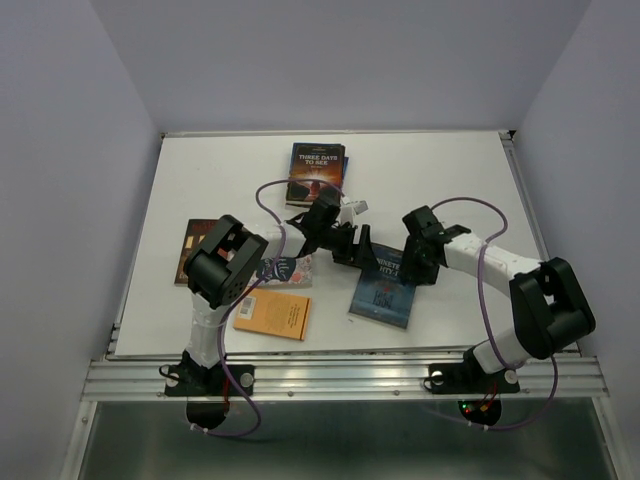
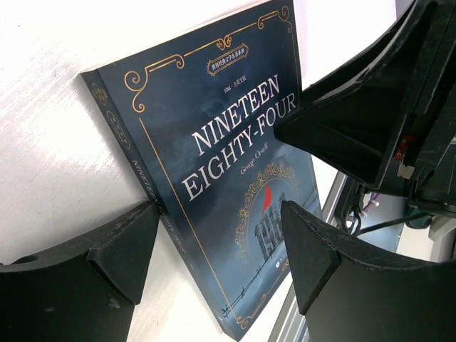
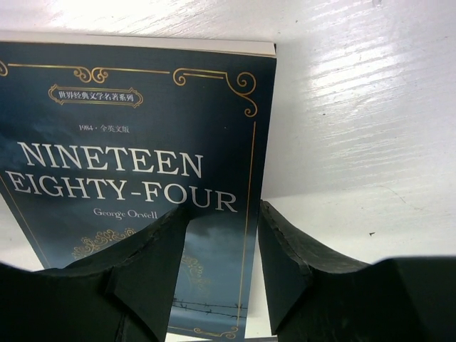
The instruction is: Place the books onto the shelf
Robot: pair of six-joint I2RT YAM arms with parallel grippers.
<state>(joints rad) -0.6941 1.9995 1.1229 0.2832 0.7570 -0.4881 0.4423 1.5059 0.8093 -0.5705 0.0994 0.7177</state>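
Right gripper (image 3: 223,214) straddles the blue book (image 3: 135,185) at its long edge; whether it pinches, I cannot tell. Left gripper (image 2: 219,214) hangs wide open above the cover, which reads "NINETEEN EIGHTY-FOUR, George Orwell".

No shelf shows, so shelving seems barely begun. On the table (image 1: 450,180) the blue book lies at 5 o'clock, the "THREE DAYS TO SEE" book (image 1: 315,172) at 12, the orange book (image 1: 272,314) at 7 and the brown book (image 1: 193,236) at 9.

Both arms I'm driving, the left arm (image 1: 225,262) in the lower left of the overhead frame and the right arm (image 1: 548,305) in the lower right, are built from chunky black joint housings linked by white tubes, each bolted down on a black base plate (image 1: 205,379). A thin purple cable (image 1: 470,200) trails along each one. In my wrist views the left fingers (image 2: 121,249) and right fingers (image 3: 153,274) are matte black wedges with scuffed, rough edges.
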